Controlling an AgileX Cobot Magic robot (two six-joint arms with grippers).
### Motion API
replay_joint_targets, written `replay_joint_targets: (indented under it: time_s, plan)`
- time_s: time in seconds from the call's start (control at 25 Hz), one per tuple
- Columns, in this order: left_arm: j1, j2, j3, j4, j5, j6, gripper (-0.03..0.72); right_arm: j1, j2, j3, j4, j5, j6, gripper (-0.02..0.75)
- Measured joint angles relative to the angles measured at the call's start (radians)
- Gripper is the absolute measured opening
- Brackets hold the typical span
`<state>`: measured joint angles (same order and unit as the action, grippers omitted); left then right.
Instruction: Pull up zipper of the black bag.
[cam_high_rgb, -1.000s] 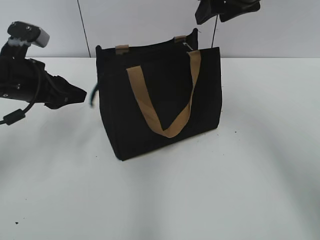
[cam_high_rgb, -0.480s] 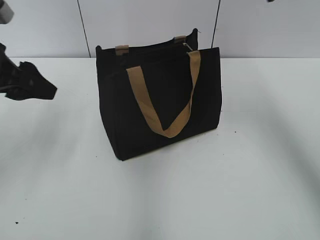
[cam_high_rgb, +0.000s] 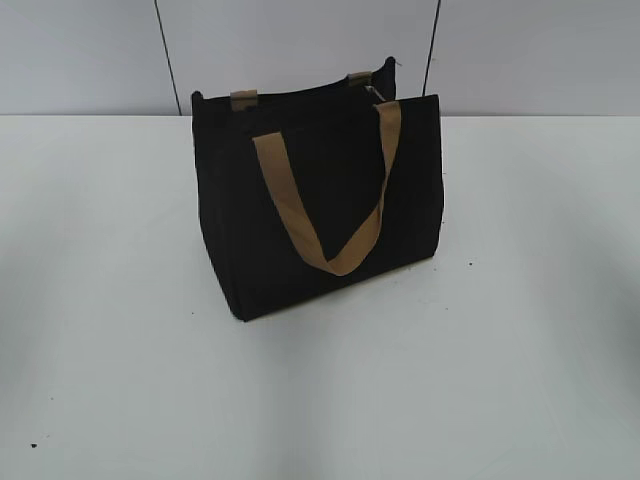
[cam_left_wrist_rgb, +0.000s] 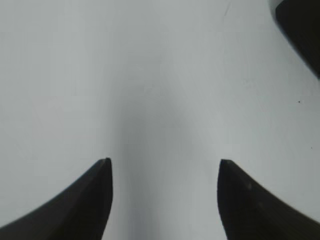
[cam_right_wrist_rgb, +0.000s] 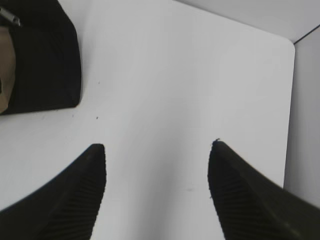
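Note:
The black bag (cam_high_rgb: 320, 210) stands upright in the middle of the white table, with a tan strap handle (cam_high_rgb: 330, 215) hanging in a V on its near side. Its zipper runs along the top edge, with a small silvery pull (cam_high_rgb: 372, 92) near the right end. Neither arm shows in the exterior view. My left gripper (cam_left_wrist_rgb: 165, 162) is open and empty over bare table, with a corner of the bag (cam_left_wrist_rgb: 300, 25) at the top right. My right gripper (cam_right_wrist_rgb: 159, 146) is open and empty, with the bag (cam_right_wrist_rgb: 45, 60) and the silvery pull (cam_right_wrist_rgb: 10, 17) at the top left.
The white table (cam_high_rgb: 520, 350) spreads around the bag on all sides. A grey wall (cam_high_rgb: 300, 40) with two dark vertical seams stands behind it. The table's far edge and corner (cam_right_wrist_rgb: 287, 45) show in the right wrist view.
Both arms have drawn back out of the exterior view: the left arm slid off to the left, the right arm rose off the top. The bag has not moved.

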<state>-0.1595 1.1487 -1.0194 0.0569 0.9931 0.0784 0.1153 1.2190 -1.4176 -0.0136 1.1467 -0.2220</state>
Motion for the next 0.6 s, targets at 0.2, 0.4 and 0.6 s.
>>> replay_joint_targets:
  time_s: [0.2,0.4,0.6]
  plan:
    - [0.0,-0.321,0.14,-0.064,-0.006,-0.012,0.492,-0.002,-0.289,0.31,0.045,-0.062,-0.001,0.491]
    - [0.0,-0.602,0.304,-0.096,0.001,-0.015,0.489,-0.002,-0.574,0.585,0.087,-0.107,0.001,0.491]
    - [0.0,-0.839,0.437,-0.165,0.02,-0.018,0.468,-0.002,-0.773,0.772,0.097,-0.107,0.039,0.491]
